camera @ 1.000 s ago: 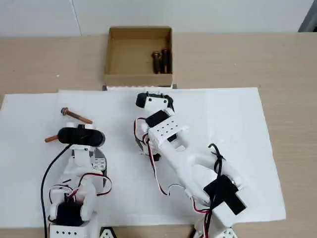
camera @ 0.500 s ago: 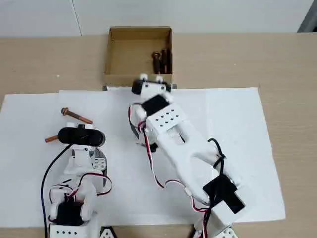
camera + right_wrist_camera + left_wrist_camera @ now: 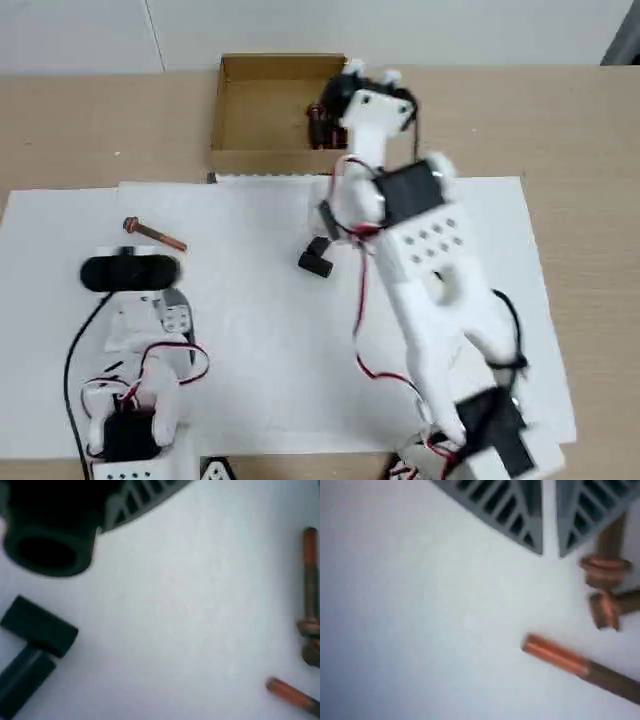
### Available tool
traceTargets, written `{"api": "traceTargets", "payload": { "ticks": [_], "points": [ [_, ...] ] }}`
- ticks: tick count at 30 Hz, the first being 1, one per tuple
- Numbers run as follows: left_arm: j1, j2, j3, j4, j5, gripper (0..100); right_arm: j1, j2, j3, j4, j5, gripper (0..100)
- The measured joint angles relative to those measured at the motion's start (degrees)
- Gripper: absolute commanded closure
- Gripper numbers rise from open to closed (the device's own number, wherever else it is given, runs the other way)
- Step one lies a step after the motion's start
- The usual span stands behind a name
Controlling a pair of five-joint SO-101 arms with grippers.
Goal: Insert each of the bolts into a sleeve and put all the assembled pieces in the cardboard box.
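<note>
My right gripper is shut on a black sleeve, held above the white paper. Two more black sleeves lie together below it, one's end against the other's side; they show from above as sleeves. My right arm folds over the cardboard box, which holds assembled pieces. Copper bolts lie farther off. My left gripper hovers shut beside the bolts, with one long shaft lying close by. One bolt shows just beyond my left arm.
White paper covers the table's near half, with open room in its middle and at the right. The box stands just past the paper's far edge. Cables hang off both arms.
My right arm has swung up and away, its joint now over the box, uncovering two sleeves on the paper. My left arm has shifted left, covering the nearer bolt.
</note>
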Motion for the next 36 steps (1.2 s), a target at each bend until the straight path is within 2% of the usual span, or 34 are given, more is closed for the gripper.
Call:
{"api": "traceTargets", "payload": {
  "ticks": [6, 13, 22, 27, 36],
  "points": [
    [-0.44, 0.00, -5.45, 2.64, -0.18, 99, 4.13, -6.86, 4.92, 0.09, 0.44, 99.6],
    [-0.44, 0.00, -9.76, 8.44, -1.93, 99, 9.76, -16.79, 22.24, 0.09, 0.44, 99.6],
    [-0.44, 0.18, -16.79, 14.68, -3.78, 99, 16.97, -32.44, 48.09, -8.18, 2.90, 99.6],
    [-0.44, 8.88, -26.46, 19.78, -3.78, 99, 18.73, -43.43, 60.04, -13.19, 6.51, 99.6],
    [-0.44, 31.82, -47.21, 26.90, -3.78, 99, 18.55, -57.05, 70.95, -15.30, 7.82, 99.6]
  ]
}}
